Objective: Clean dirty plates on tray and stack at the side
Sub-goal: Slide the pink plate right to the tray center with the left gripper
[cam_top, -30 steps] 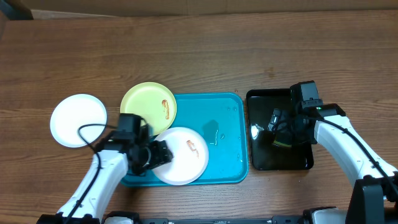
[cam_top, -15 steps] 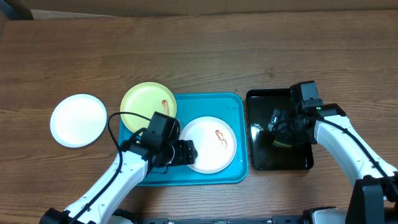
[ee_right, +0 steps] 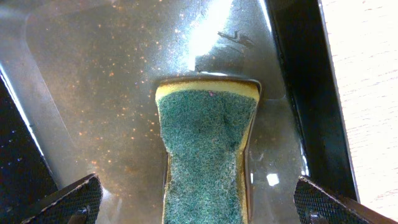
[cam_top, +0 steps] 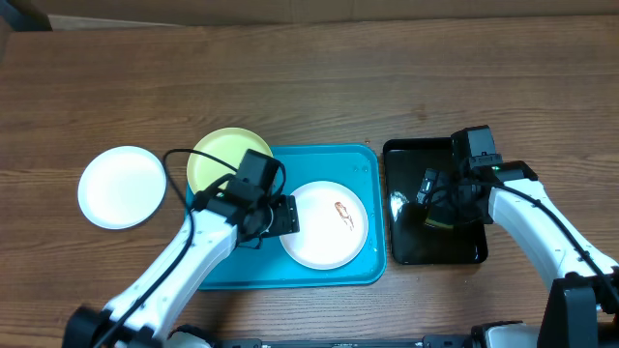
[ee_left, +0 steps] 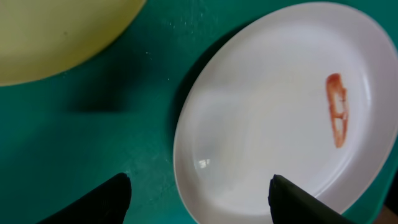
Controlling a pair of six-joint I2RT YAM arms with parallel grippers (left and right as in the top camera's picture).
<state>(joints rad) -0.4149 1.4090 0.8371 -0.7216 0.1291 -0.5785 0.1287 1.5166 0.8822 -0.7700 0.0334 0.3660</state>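
A smeared white plate (cam_top: 326, 224) lies flat in the right half of the turquoise tray (cam_top: 353, 162), a short reddish-brown streak on its right half. In the left wrist view the same plate (ee_left: 273, 118) fills the right side, with the streak near its far rim.

A green plate (cam_top: 213, 159) sits over the tray's upper-left corner, partly hidden by the left arm. A clean white plate (cam_top: 122, 187) lies on the wooden tabletop (cam_top: 309, 77), left of the tray and apart from it.

The left hand (cam_top: 285, 215) hovers at the smeared plate's left rim, fingers apart and gripping nothing.

Just right of the tray is a black tray (cam_top: 406, 246) holding a yellow sponge (ee_right: 205, 149), green scouring side up. The right hand (cam_top: 432, 198) hangs over it, fingers spread wide on either side of the sponge, not touching it.
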